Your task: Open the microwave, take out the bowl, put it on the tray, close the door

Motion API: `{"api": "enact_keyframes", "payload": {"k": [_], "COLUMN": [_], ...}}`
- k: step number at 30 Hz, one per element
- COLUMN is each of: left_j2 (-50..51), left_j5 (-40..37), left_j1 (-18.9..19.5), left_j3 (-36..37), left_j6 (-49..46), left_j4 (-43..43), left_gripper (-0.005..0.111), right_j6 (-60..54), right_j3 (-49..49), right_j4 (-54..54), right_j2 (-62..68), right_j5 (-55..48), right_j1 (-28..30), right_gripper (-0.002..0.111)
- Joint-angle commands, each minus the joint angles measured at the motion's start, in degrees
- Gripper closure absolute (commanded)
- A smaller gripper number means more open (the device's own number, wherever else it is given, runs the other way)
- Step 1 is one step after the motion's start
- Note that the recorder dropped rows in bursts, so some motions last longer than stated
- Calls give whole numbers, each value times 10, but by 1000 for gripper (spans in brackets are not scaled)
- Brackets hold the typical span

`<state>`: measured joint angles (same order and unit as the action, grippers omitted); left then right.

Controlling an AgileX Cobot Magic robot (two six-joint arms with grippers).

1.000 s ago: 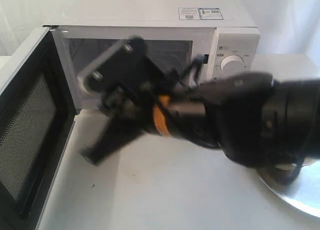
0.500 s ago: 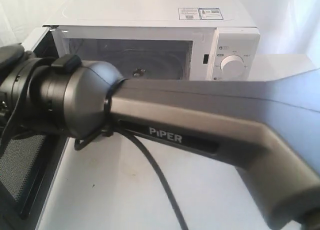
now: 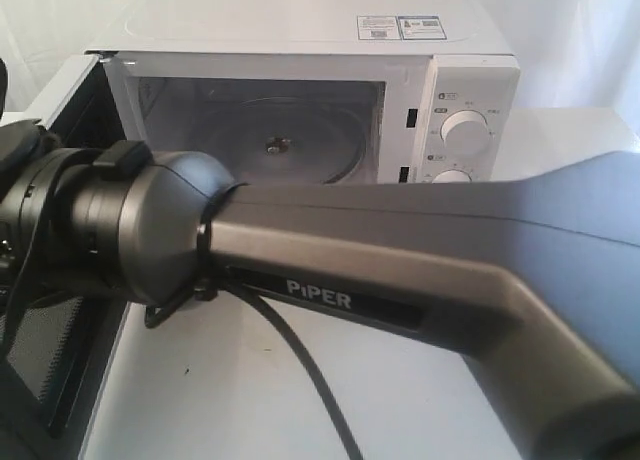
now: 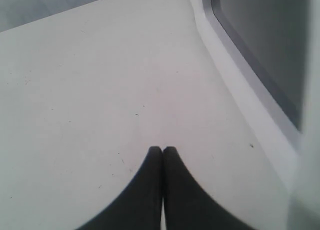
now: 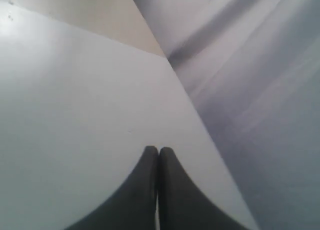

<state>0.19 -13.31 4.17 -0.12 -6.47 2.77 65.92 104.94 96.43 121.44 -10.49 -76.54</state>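
The microwave stands empty with its door swung wide on the left; the bowl shows in none of my views. The left gripper and right gripper are both pressed together, holding nothing. I'd push the door's outer face near its free edge, slowly, until it latches.

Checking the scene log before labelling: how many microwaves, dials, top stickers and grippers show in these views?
Microwave: 1
Dials: 2
Stickers: 2
Grippers, both shut, left gripper and right gripper: 2
Total: 7
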Motion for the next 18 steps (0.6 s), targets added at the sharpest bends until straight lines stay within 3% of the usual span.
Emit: {"api": "enact_keyframes", "payload": {"k": [1,5,9,18], "left_j2": [-2,-2,-2,-2], "left_j5": [0,0,0,0], "left_j1": [-2,-2,-2,-2], "left_j3": [1,1,1,1], "left_j6": [2,2,2,2], "left_j4": [-2,-2,-2,-2], "left_gripper": [107,107,107,107], "right_j6": [-163,-256,-271,-268], "right_j3": [-24,-24,-24,-24], "right_j4": [-59,-72,-39,-31], "right_j2": [-5,-14,-44,-133], "right_j5": [-237,-448,-595,-595], "right_j1": [-14,4,30,46], "right_gripper": [108,108,108,108]}}
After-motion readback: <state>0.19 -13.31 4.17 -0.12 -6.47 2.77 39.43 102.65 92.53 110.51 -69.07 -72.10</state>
